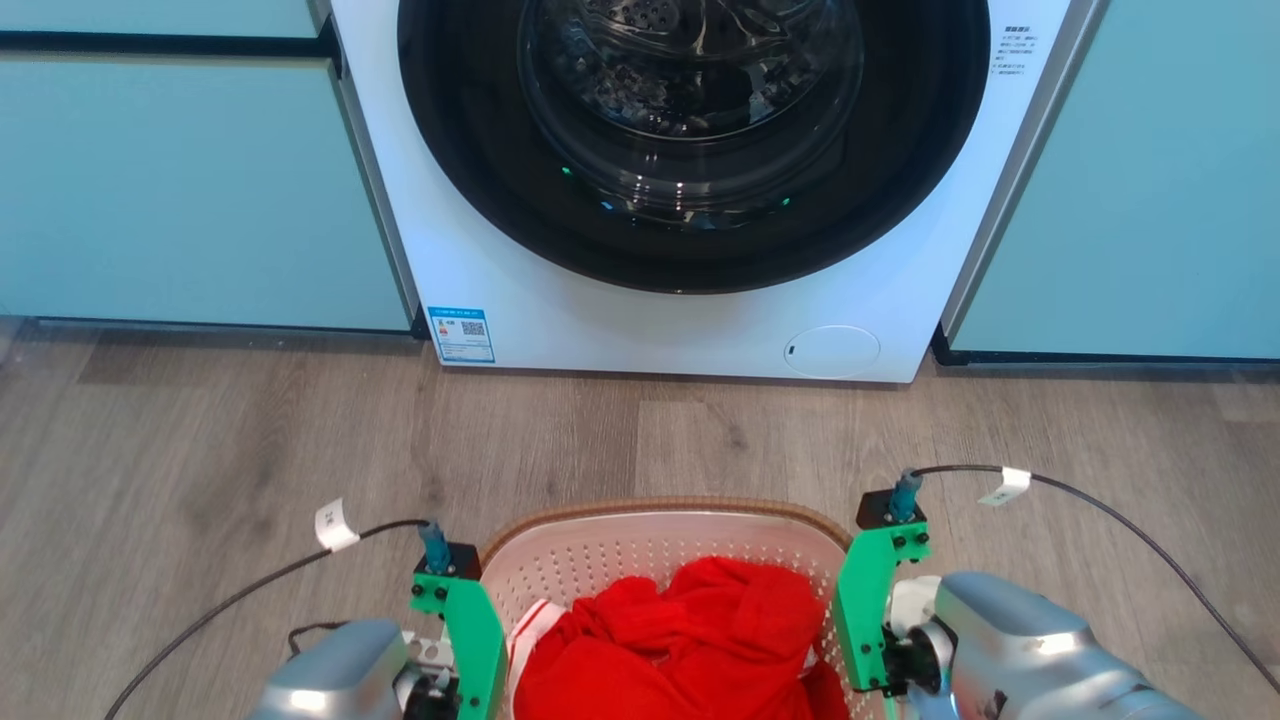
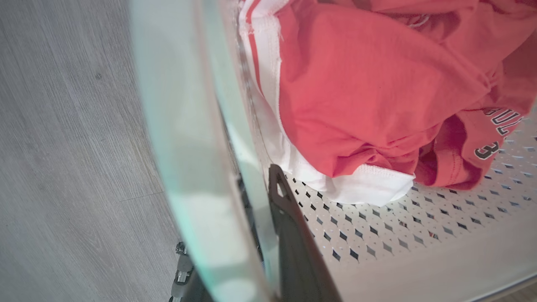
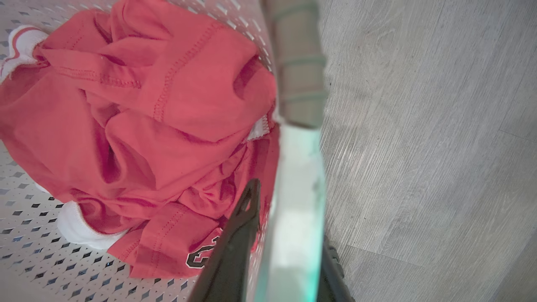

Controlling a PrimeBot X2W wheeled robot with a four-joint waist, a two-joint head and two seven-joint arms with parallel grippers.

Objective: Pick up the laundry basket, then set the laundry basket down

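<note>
The laundry basket (image 1: 640, 545), white and perforated with a brown woven rim, sits low in the head view between my two arms, with red and white clothing (image 1: 700, 630) heaped inside. In the left wrist view my left gripper (image 2: 247, 184) is shut on the basket's pale left side handle (image 2: 184, 126), one dark finger (image 2: 293, 235) inside the wall. My right gripper (image 3: 289, 205) is likewise shut on the right side handle (image 3: 298, 176), its inner finger (image 3: 235, 247) against the clothes. I cannot tell whether the basket rests on the floor or hangs above it.
A white front-loading washing machine (image 1: 690, 320) with its round door shut stands straight ahead, flanked by teal cabinets (image 1: 180, 190). Grey wood floor (image 1: 250, 430) lies between the machine and the basket. Black cables (image 1: 1120, 520) loop out from both wrists.
</note>
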